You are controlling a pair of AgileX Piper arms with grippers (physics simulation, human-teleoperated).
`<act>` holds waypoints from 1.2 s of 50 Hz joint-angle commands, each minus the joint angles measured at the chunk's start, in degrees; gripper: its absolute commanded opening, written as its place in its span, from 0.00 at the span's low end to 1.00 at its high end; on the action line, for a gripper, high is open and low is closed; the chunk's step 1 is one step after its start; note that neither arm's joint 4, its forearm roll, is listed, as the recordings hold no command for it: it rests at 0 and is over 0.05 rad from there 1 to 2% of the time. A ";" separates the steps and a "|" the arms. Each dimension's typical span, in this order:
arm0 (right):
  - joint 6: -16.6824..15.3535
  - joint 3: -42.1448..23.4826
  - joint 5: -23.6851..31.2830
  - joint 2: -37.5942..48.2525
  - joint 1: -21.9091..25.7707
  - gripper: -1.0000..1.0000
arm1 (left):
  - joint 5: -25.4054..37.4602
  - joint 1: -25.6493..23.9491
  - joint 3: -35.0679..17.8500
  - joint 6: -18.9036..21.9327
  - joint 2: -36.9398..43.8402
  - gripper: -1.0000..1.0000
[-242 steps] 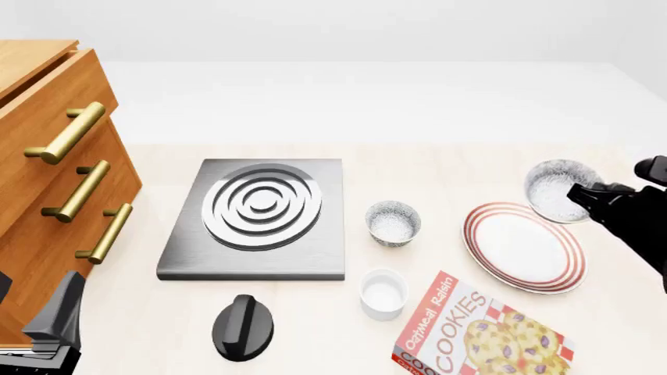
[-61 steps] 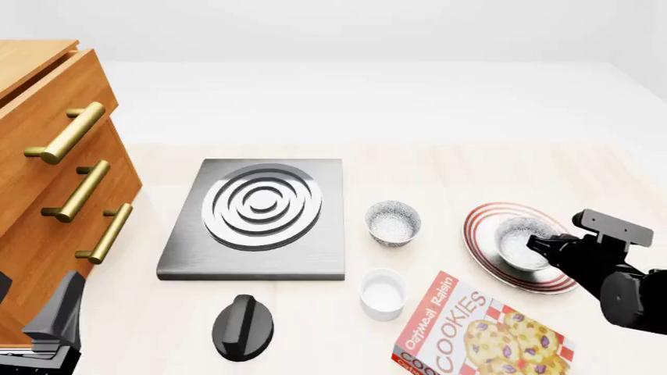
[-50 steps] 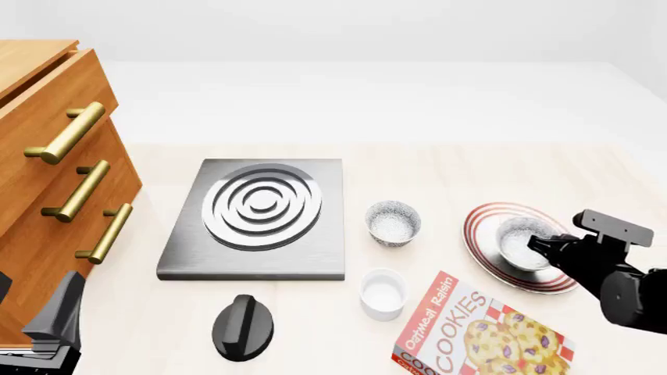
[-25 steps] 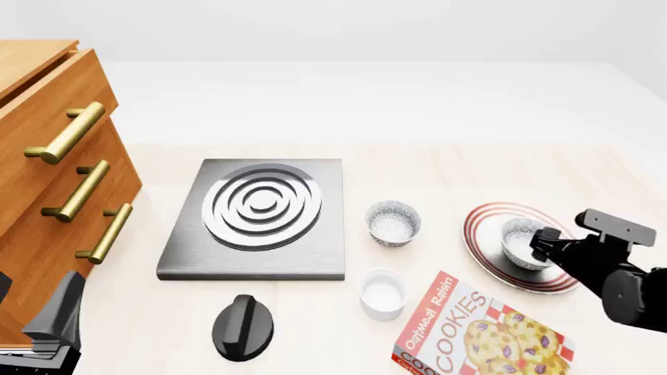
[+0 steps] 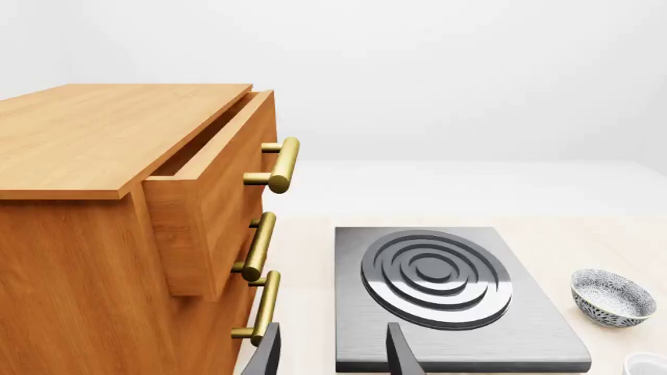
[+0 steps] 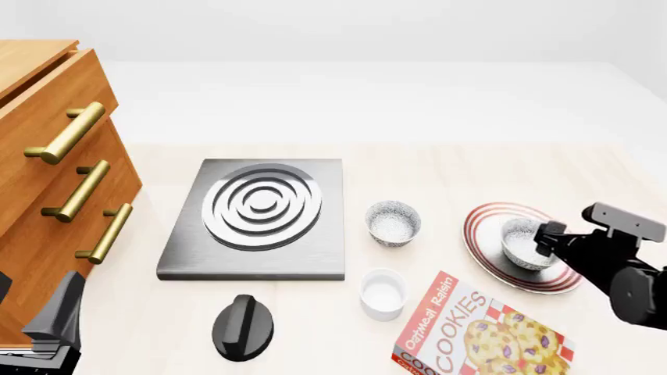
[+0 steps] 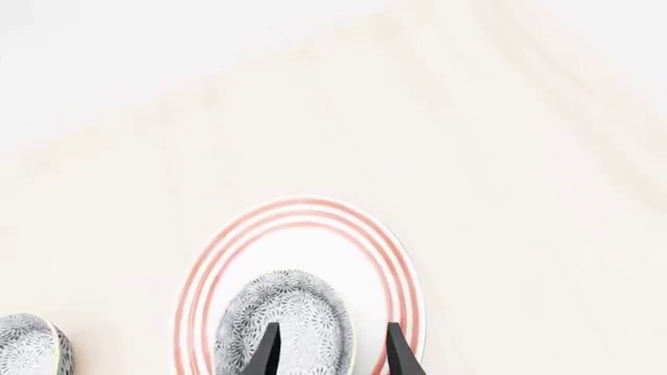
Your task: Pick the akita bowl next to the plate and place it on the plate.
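Akita bowl (image 6: 521,242): small, round, speckled grey-and-white, standing upright on the plate (image 6: 485,248); likely rigid, light, glazed-slick and chip-prone; best taken across the thin rim wall. Right gripper (image 6: 544,239): fingers straddle the near rim, narrowly parted, contact apparently released though the view is poor. Left gripper (image 5: 331,355): fingers parted, holding nothing, well apart by the drawer cabinet (image 5: 125,226)

The bowl (image 6: 520,242) sits on the plate (image 6: 483,248); a second bowl (image 6: 393,223) stands left, beside the stove plate (image 6: 258,219).

Akita bowl (image 6: 521,243) now on plate (image 6: 490,223), jaws released.
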 commanded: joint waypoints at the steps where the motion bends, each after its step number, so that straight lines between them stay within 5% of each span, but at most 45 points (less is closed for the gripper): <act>1: 0.67 0.45 3.34 -5.35 0.39 1.00 | 0.00 0.00 0.00 0.00 0.00 1.00; 60: 4.10 -0.95 23.70 -43.69 6.53 1.00 | 0.00 0.00 0.00 0.00 0.00 1.00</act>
